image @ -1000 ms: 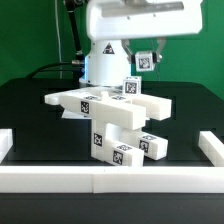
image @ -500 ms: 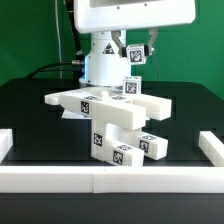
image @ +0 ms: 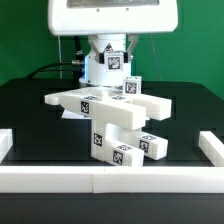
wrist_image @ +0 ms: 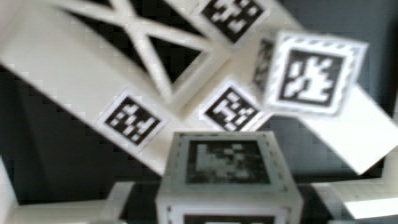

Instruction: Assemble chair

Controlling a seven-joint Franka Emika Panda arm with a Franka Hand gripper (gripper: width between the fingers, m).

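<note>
- Exterior view, lower left of frame: a white border rail [image: 60, 178] runs along the black desk [image: 25, 105].
- Centre: the chair [image: 110, 120], a stack of tagged white blocks, stands on the desk.
- Upper centre: the fingers [image: 114, 60] are closed on a tagged white block [wrist_image: 226, 165].

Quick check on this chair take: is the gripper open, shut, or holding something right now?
Gripper: shut on a small tagged white block, held above the partly built chair.
</note>
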